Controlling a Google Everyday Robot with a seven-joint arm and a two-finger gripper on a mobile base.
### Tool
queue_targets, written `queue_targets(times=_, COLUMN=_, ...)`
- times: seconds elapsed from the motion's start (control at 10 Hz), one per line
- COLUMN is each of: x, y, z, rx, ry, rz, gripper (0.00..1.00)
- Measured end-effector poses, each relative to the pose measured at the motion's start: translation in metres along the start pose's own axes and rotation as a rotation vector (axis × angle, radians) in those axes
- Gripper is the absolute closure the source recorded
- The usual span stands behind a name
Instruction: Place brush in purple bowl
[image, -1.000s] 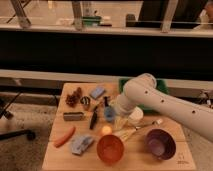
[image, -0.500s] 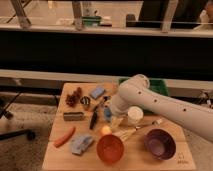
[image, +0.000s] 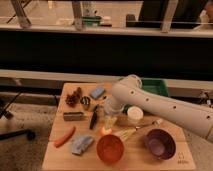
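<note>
The brush (image: 94, 119) lies flat on the counter (image: 134, 161), black and slim, just right of the grey block (image: 73, 116) and untouched. My gripper (image: 104, 114) hangs just beside it on the right, well above the counter. Whether it is spread or closed I cannot tell. Over the last second the arm has swung left toward the brush, so I judge I am still lining up the grasp. The purple bowl (image: 160, 144) waits well apart, past the orange bowl (image: 110, 148).
</note>
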Motion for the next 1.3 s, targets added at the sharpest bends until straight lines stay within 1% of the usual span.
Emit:
queue_targets(times=0.5, x=0.000, y=-0.011, z=0.002, rx=-0.002, ry=-0.014, rz=-0.037, gripper=0.20)
queue_targets(times=0.8, x=0.003, y=-0.016, z=0.001, rx=0.003, ry=-0.022, rz=-0.043, gripper=0.20)
queue_targets(times=1.0, x=0.005, y=-0.018, z=0.008, rx=0.021, ry=-0.015, rz=-0.038, gripper=0.20)
queue_targets(times=1.3, x=0.004, y=-0.024, z=0.023, rx=0.056, ry=0.010, rz=-0.028, gripper=0.20)
